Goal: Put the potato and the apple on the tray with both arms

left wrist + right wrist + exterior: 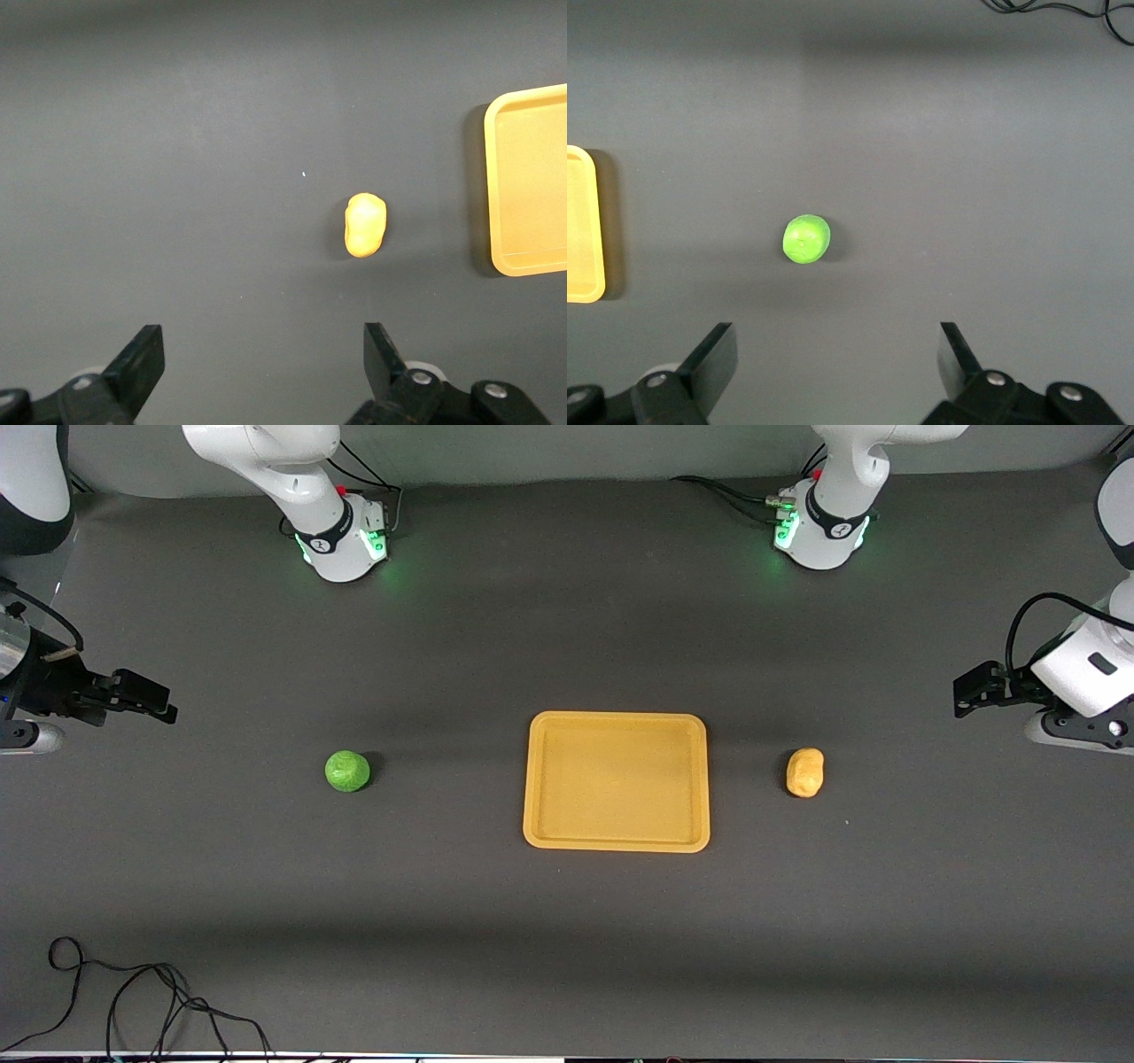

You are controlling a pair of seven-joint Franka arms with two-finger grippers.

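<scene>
The yellow-orange tray (pixel 617 841) lies bare in the middle of the table. The tan potato (pixel 805 771) rests beside it toward the left arm's end, and shows in the left wrist view too, potato (pixel 364 225) near the tray's rim (pixel 490 177). The green apple (pixel 347 771) sits on the cloth toward the right arm's end, apple (pixel 806 239) apart from the tray's edge (pixel 594 266). My left gripper (pixel 967 693) hangs open above the table's end, well clear of the potato. Over the other end my right gripper (pixel 159 701) is open too. Nothing is between either pair of fingers.
A loose black cable (pixel 151 992) lies coiled on the dark cloth close to the front camera at the right arm's end. The two arm bases (pixel 345 545) (pixel 819 536) glow green at the table's edge farthest from that camera.
</scene>
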